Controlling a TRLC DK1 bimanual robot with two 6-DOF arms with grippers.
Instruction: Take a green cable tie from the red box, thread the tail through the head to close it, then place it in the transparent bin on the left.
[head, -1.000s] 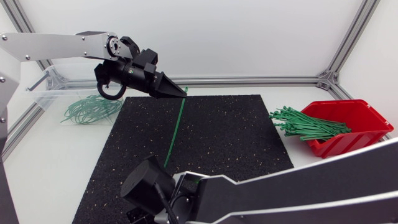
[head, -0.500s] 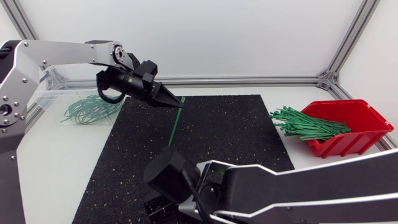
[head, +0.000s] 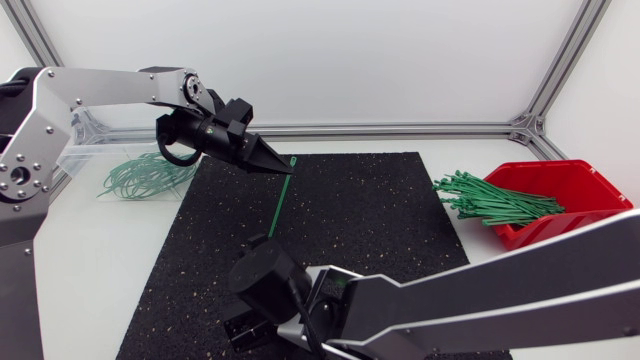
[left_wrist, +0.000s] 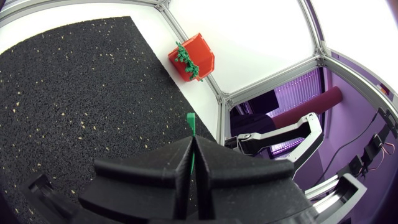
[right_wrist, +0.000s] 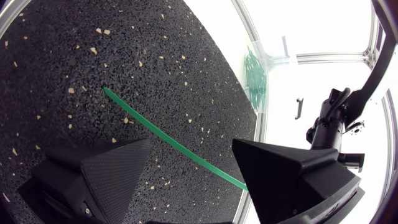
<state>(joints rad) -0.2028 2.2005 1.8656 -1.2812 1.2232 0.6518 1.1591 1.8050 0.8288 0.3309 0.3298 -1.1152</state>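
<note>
Threading looks in hand: your left gripper (head: 284, 167) pinches one end of the green cable tie (head: 279, 208) over the far edge of the mat (head: 370, 215); your right gripper (right_wrist: 192, 142), wide open and empty, should next grasp the tail.

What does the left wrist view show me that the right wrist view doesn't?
Only left wrist: the red box of ties, and the left jaws shut on the green cable tie. Only right wrist: the transparent bin, and the tie running between the open right jaws. Both: the black mat and that tie.
</note>
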